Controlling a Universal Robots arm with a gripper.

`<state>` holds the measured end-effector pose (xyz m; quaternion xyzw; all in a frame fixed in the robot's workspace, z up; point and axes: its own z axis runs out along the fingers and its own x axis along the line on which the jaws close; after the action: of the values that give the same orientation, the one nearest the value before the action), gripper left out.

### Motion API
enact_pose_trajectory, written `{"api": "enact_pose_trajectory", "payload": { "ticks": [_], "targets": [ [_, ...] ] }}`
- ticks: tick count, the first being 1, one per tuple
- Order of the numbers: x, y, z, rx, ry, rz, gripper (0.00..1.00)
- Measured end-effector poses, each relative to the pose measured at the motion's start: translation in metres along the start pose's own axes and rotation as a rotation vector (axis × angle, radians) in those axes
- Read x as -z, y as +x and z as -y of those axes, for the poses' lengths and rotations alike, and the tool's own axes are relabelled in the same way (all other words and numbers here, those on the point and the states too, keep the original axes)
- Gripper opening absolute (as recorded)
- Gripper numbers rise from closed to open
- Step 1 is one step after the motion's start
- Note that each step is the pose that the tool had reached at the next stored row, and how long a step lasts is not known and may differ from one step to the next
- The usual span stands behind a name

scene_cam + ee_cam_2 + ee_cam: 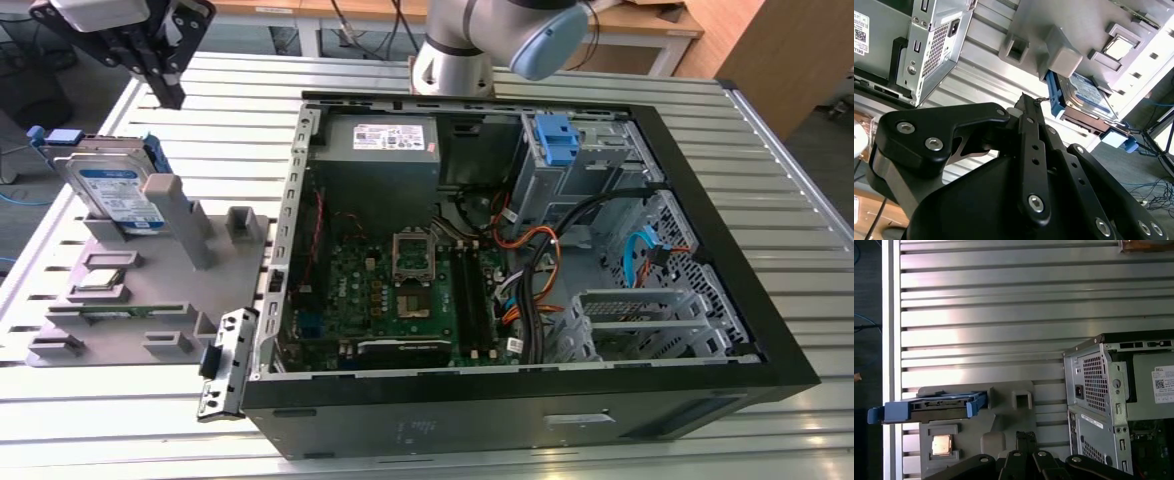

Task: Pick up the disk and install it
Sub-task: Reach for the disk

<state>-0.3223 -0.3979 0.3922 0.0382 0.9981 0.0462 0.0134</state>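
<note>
- Exterior view: the disk point(114, 190) stands on edge in a slot of the grey fixture point(147, 290) on the desk point(134, 420), to that view's left of the open computer case point(747, 300).
- The claw point(171, 98) hangs above it, apart, with its fingers closed together and empty.
- Risk, as I judge it: coming down closed would strike the disk's top edge, and an off-centre grip could tip it.
- Count: one disk, one claw, one fixture, one case, one bare blue bracket point(554, 140) inside the case.
</note>
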Motion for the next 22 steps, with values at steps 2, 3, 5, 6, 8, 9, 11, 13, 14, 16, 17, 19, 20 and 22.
{"api": "enact_pose_trajectory", "payload": {
  "ticks": [2, 3, 5, 6, 8, 9, 11, 13, 14, 16, 17, 19, 20, 22],
  "targets": [
    [0.0001, 0.0020, 0.0002, 0.000, -0.0008, 0.0001, 0.11],
    [0.0001, 0.0031, 0.0002, 0.000, -0.0013, 0.0001, 0.11],
    [0.0001, 0.0054, 0.0004, 0.000, -0.0020, 0.0003, 0.11],
    [0.0002, 0.0066, 0.0005, 0.000, -0.0023, 0.0004, 0.11],
    [0.0002, 0.0089, 0.0007, 0.000, -0.0029, 0.0005, 0.11],
    [0.0003, 0.0100, 0.0008, 0.000, -0.0031, 0.0005, 0.11],
    [0.0004, 0.0122, 0.0009, 0.000, -0.0036, 0.0006, 0.11],
    [0.0004, 0.0144, 0.0011, 0.000, -0.0041, 0.0008, 0.11],
    [0.0005, 0.0157, 0.0012, 0.000, -0.0044, 0.0008, 0.11],
    [0.0006, 0.0180, 0.0014, 0.000, -0.0048, 0.0010, 0.11],
    [0.0006, 0.0191, 0.0015, 0.000, -0.0051, 0.0011, 0.11],
    [0.0007, 0.0212, 0.0016, 0.000, -0.0057, 0.0011, 0.11],
    [0.0006, 0.0223, 0.0017, 0.000, -0.0060, 0.0013, 0.11],
    [0.0007, 0.0243, 0.0018, 0.000, -0.0066, 0.0013, 0.11]
  ]
}}
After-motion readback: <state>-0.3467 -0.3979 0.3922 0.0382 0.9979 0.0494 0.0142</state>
